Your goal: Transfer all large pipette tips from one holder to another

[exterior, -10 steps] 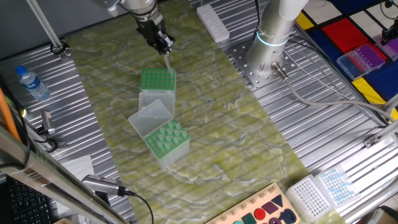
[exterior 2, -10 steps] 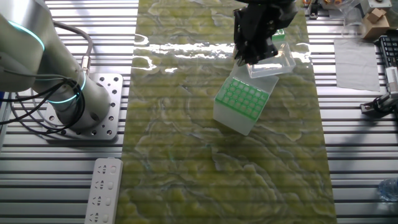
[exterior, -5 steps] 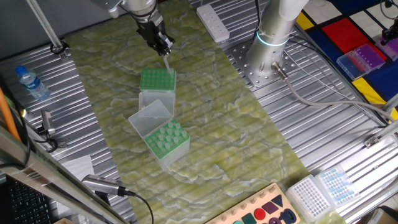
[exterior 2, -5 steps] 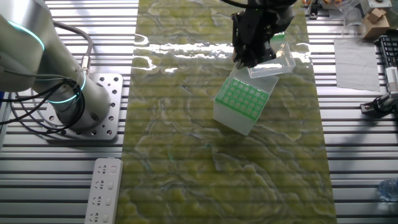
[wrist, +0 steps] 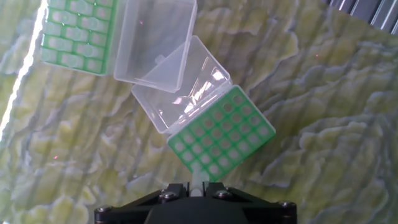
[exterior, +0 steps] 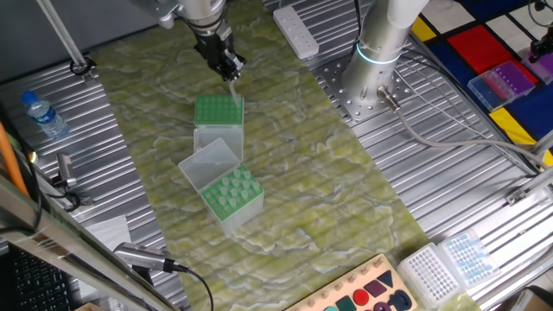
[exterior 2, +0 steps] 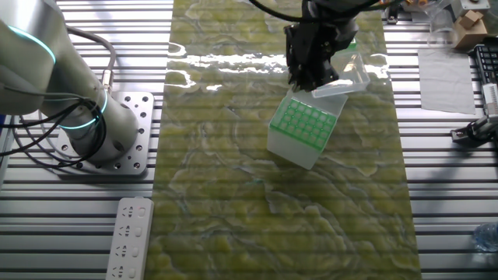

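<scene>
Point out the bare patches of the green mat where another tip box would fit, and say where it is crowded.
Free: the green mat between the two tip boxes and the arm's base, and its near end below the full box. Crowded: the middle, where both open lids meet and the hand holds a tip over the emptier box.

One pale translucent pipette tip (exterior: 232, 87) is seen hanging upright above the far holder (exterior: 218, 111), a green-topped rack whose holes appear empty, with its narrow end pointed down at the rack's far edge. The remaining large pipette tips (exterior: 232, 191) are seated upright in the near holder (exterior: 233, 198), on the counter just beside the far holder.
</scene>
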